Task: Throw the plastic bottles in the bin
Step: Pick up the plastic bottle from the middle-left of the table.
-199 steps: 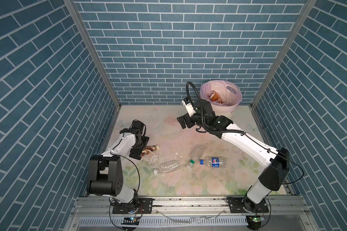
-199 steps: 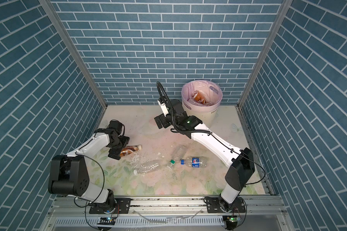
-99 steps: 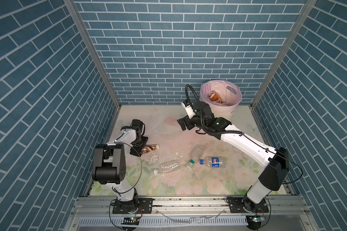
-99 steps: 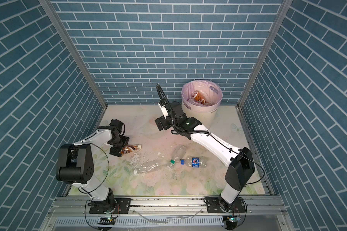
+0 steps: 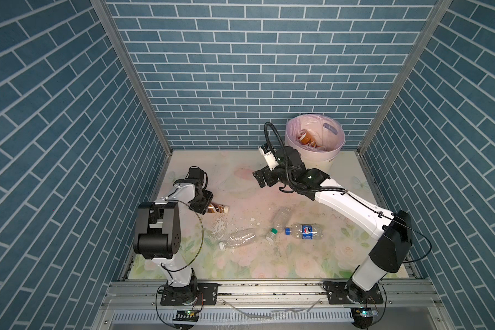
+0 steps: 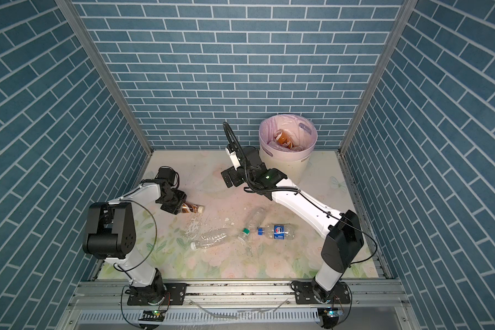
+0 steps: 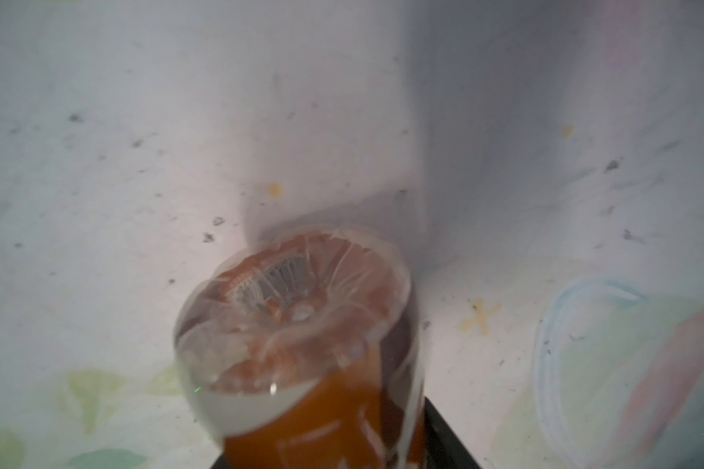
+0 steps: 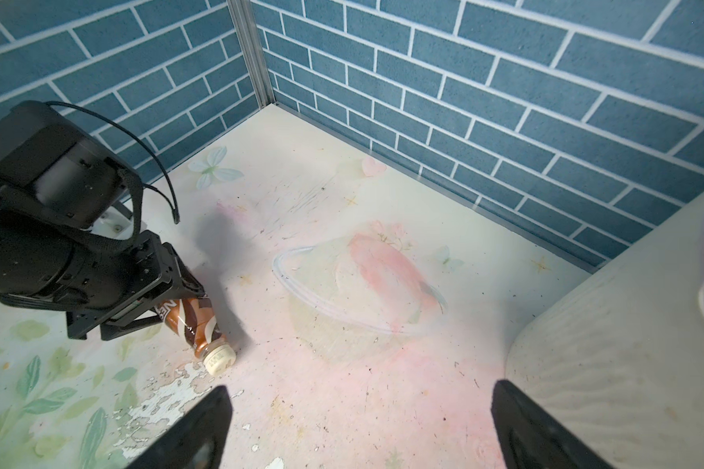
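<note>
Left gripper straddles the lying brown bottle, clamping not discernible; right gripper spread wide, empty, beside the bin.

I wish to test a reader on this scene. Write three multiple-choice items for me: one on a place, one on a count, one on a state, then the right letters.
1. Where does the bin stand? A) far end, robot's right B) far end, robot's left C) between the arm bases
2. How many bottles lie on the table outside the bin? A) two B) four C) six
3. How is the right claw? A) shut on a bottle B) open, empty C) shut on the bin's rim

1 A: it stands by the back wall on that side.
2 B: brown bottle, white-capped bottle, green-capped bottle, blue-labelled bottle.
3 B: its jaws stand wide apart, nothing between.
</note>
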Robot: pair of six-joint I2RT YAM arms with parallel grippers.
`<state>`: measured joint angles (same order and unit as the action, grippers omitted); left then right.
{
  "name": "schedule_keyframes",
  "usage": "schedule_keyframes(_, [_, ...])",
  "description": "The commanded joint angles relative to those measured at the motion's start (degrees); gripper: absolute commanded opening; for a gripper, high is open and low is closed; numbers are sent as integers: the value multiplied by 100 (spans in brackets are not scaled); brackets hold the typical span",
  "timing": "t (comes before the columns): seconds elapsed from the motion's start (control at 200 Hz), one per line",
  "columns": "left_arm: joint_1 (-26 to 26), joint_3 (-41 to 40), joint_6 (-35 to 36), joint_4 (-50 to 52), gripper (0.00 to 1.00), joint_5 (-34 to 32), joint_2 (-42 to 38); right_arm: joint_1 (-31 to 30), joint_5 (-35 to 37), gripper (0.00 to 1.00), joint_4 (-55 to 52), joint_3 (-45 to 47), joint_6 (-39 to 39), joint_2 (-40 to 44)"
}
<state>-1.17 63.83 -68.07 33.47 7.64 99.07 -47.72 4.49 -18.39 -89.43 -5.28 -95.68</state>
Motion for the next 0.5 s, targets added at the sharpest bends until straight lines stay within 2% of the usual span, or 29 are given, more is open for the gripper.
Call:
schedule_keyframes(0.0, [-146, 674, 910, -236, 56, 360, 122, 30, -191, 99, 102, 177, -228, 232])
schedule_keyframes(0.11, [-404, 1335, 1389, -59, 56, 310, 141, 131, -474, 99, 83, 201, -404, 258])
schedule_keyframes(0.395, [-1245, 2586, 2385, -603, 58, 709, 86, 314, -833, 98, 118, 222, -665, 218])
schedule_keyframes(0.495, [-1606, 3064, 2665, -494, 59, 551, 56, 351, -923, 95, 135, 174, -761, 142])
